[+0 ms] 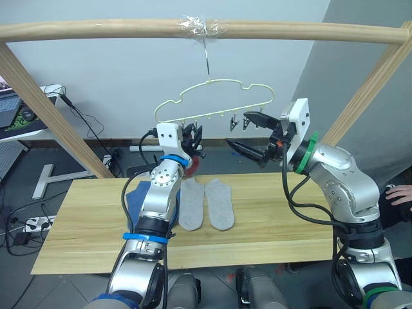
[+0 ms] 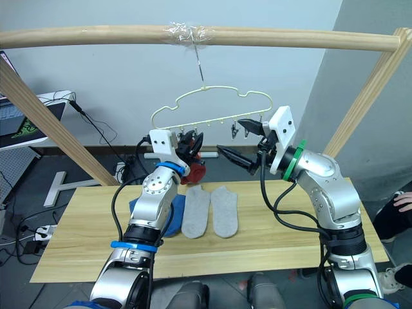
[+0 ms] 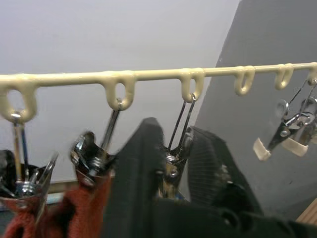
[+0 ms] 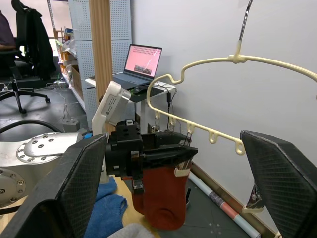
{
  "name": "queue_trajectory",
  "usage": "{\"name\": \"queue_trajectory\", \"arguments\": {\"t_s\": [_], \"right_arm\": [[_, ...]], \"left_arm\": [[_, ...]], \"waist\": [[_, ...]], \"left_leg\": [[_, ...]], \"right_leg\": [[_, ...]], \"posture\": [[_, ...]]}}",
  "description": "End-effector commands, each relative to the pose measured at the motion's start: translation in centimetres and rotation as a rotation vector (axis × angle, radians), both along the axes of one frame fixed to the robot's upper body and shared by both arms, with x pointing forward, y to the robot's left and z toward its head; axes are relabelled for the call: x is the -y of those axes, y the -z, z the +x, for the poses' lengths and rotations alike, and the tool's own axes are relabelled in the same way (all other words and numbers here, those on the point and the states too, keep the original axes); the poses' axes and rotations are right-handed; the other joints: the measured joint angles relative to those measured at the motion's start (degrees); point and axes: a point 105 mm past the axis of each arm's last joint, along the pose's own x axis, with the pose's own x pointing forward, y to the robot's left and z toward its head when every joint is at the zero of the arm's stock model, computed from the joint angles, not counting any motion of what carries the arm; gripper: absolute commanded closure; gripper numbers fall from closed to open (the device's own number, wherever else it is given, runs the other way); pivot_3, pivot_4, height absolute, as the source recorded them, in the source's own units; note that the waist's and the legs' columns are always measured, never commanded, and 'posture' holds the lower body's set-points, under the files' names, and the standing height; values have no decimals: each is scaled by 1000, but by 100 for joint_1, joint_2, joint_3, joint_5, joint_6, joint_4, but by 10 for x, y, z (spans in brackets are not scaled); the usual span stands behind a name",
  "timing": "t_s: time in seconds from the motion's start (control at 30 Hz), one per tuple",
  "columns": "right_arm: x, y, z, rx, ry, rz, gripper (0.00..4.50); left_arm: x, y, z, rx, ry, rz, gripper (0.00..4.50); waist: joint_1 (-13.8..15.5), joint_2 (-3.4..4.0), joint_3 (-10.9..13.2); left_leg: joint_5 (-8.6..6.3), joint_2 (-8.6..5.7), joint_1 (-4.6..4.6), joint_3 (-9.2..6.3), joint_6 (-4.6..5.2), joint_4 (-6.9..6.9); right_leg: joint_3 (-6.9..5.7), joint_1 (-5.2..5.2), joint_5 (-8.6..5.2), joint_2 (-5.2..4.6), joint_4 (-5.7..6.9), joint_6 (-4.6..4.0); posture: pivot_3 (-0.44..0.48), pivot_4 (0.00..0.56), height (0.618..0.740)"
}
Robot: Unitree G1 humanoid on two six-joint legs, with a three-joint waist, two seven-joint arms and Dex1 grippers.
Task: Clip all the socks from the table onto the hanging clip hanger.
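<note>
Left gripper: your left gripper (image 2: 192, 143) was raised to the left end of the thin pale yellow-green wire clip hanger (image 2: 212, 103), its black fingers (image 3: 136, 168) narrow around a small dark metal clip (image 3: 172, 166) on the bottom bar.
Red sock: a rust red ankle sock (image 4: 161, 198) hung down from that spot, its long axis roughly vertical, just below your left fingers; red fabric also sat in two clips beside it.
Right gripper: your right gripper (image 2: 241, 140) stood wide open and empty, level with the bar's right half and pointing toward the left gripper.
Key relation: the clip being worked lay directly between your left fingers, so the left arm was the nearer one; the free clips (image 3: 285, 136) lay further toward your right gripper.
Table: two light grey socks (image 1: 206, 203) lay side by side, lengthwise away from you, on the light yellowish plank table (image 1: 77, 225); blue fabric (image 2: 158, 212) showed behind the left arm.
Hidden: you could not tell whether the sock's cuff was already pinched in the clip, nor how many blue socks lay under the arm.
</note>
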Motion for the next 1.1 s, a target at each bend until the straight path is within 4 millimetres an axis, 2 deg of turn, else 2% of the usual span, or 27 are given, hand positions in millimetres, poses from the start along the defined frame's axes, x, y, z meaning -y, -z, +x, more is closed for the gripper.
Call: {"name": "queue_trajectory", "arguments": {"t_s": [0.03,0.13,0.23,0.33,0.37,0.43,0.5,0.6,0.63,0.7,0.77,0.97,1.1], "right_arm": [[2,-16,-4,57,-9,26,0],[2,-16,-3,55,-6,27,0],[1,-9,-3,38,-8,16,0],[-6,15,1,-8,8,-44,0],[-9,29,5,-26,29,-84,0],[-14,68,17,-96,102,-181,0],[-18,95,24,-141,139,-233,0],[-25,116,28,-158,138,-265,0],[-27,122,29,-165,135,-279,0],[-42,158,34,-218,129,-349,0],[-55,183,39,-265,126,-405,0],[-68,221,47,-378,145,-462,0],[-65,241,45,-374,160,-572,0]], "left_arm": [[0,-15,0,54,5,-17,4141],[1,-16,0,55,6,-17,4488],[1,-17,-1,65,7,-4,4488],[0,-17,-2,68,6,18,4488],[-2,-17,-2,65,0,22,4488],[-7,-15,-2,56,-11,27,4488],[-9,-14,-3,53,-15,29,4488],[-12,-14,-4,50,-15,29,4488],[-11,-13,-4,48,-14,30,4488],[-13,-12,-6,39,-15,29,4488],[-15,-12,-7,36,-23,26,4488],[-17,-10,-11,30,-33,24,4488],[-19,-9,-14,24,-43,25,4488]], "waist": [[-1,0,0],[-1,0,0],[-2,0,0],[-3,-1,-1],[-5,-1,-1],[-5,-3,-4],[-7,-3,-4],[-6,-3,-4],[-4,-3,-4],[-9,-4,-4],[-33,-6,-5],[-2,-6,-4],[7,-6,-5]], "left_leg": [[0,0,0,0,0,0],[0,0,1,1,0,0],[0,0,2,1,0,0],[0,1,3,2,0,1],[0,1,4,2,0,0],[0,1,8,4,0,0],[0,3,15,12,0,0],[0,4,20,24,0,-2],[0,3,20,25,0,-1],[0,2,25,28,0,-1],[0,3,46,48,0,-5],[0,13,52,54,0,-8],[0,9,52,59,0,-7]], "right_leg": [[0,0,0,0,1,0],[1,0,0,0,2,0],[1,0,0,0,2,0],[1,1,0,0,2,0],[2,2,0,0,3,0],[4,3,0,0,5,0],[11,4,0,-1,8,0],[23,3,1,-1,11,0],[24,2,1,0,11,-1],[25,5,1,0,10,1],[36,14,2,1,10,1],[41,10,7,14,18,-8],[47,11,7,11,16,-7]], "posture": [[-48,156,740],[-48,156,740],[-47,159,740],[-47,159,740],[-47,159,740],[-35,164,740],[-35,164,740],[-35,164,740],[-9,168,740],[-9,168,740],[15,171,740],[43,175,740],[54,177,740]]}}
